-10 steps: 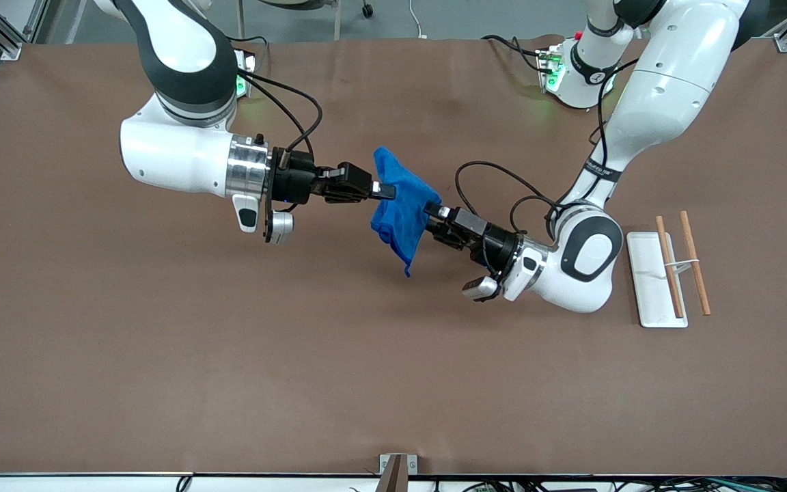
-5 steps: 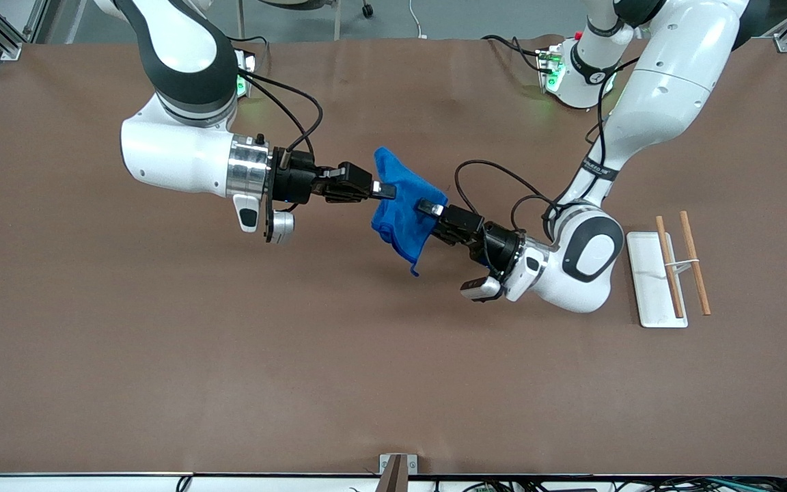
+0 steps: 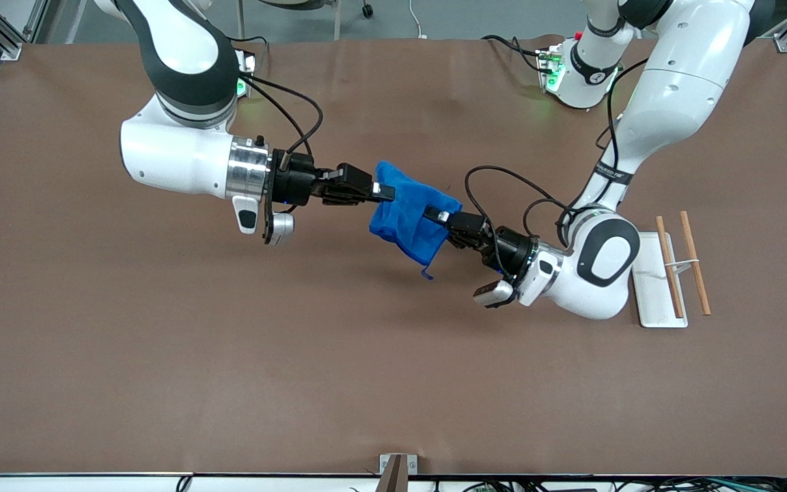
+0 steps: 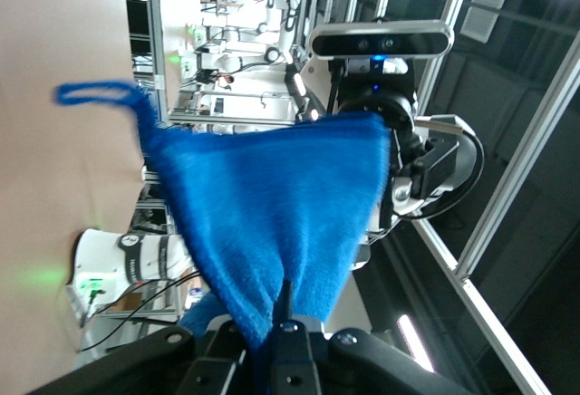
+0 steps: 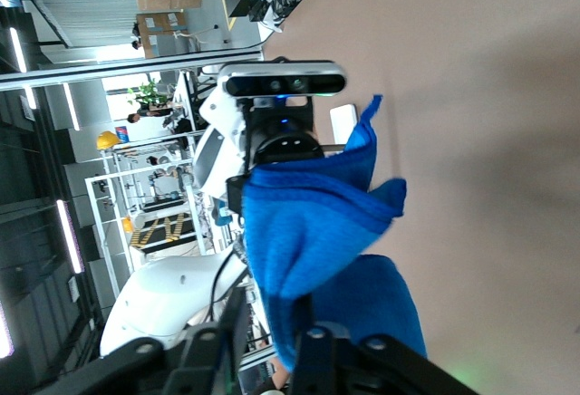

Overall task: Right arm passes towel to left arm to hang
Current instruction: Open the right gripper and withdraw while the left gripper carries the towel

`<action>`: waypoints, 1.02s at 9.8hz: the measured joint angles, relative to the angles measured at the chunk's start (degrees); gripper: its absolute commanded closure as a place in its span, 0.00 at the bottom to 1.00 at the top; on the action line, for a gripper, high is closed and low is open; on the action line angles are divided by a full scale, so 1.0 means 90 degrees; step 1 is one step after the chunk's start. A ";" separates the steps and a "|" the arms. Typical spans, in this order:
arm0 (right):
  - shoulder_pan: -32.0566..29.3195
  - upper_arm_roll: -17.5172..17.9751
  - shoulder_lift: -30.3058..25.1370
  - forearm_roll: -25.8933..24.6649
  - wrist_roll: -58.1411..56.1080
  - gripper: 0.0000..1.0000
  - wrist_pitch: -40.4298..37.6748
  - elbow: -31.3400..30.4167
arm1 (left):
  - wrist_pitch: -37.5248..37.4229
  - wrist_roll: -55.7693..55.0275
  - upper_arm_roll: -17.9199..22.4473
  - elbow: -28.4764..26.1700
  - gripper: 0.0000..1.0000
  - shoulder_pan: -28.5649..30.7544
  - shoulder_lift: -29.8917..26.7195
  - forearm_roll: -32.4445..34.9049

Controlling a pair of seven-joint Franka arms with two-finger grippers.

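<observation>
While both arms hold the towel (image 3: 407, 217) in the air over the middle of the counter (image 3: 161, 355), the front view shows what has changed over the last second: the left end effector (image 3: 438, 217) has closed on the towel's edge, so the cloth, which hung loosely before, is now drawn out between the two. The right end effector (image 3: 387, 193) has not moved and is already opening to let go of the opposite edge, so the handover looks half done: the left arm has its hold, and the right arm's release seems to be the step under way. The small corner loop (image 3: 426, 275) dangles below the cloth. Toward the left arm's end lies a white tray (image 3: 647, 290) with two wooden sticks (image 3: 695, 272) across it, now just beside the left arm's wrist, which may crowd any retreat. From the left wrist view, the towel (image 4: 272, 223) fans out from the fingers (image 4: 288, 341) pressed together on its corner, the loop (image 4: 95, 94) trailing free. From the right wrist view, the towel (image 5: 317, 232) bunches up from that end effector's grip, with the left arm's camera facing it.
</observation>
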 measured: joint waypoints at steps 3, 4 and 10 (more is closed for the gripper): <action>-0.0236 -0.0339 0.0008 -0.1601 0.0002 0.00 -0.0468 0.0007 | 0.0011 -0.0132 0.0214 0.0417 1.00 0.0055 -0.0009 0.1327; -0.0274 -0.0761 -0.0026 -0.2320 0.0004 0.00 -0.0894 0.0026 | 0.0014 -0.0279 0.0387 0.0720 1.00 0.0079 -0.0044 0.2113; -0.0360 -0.2885 -0.0445 -0.6720 0.0665 0.00 -0.1990 0.0085 | 0.0127 -0.1626 0.0734 0.1286 1.00 -0.0071 -0.1542 0.6652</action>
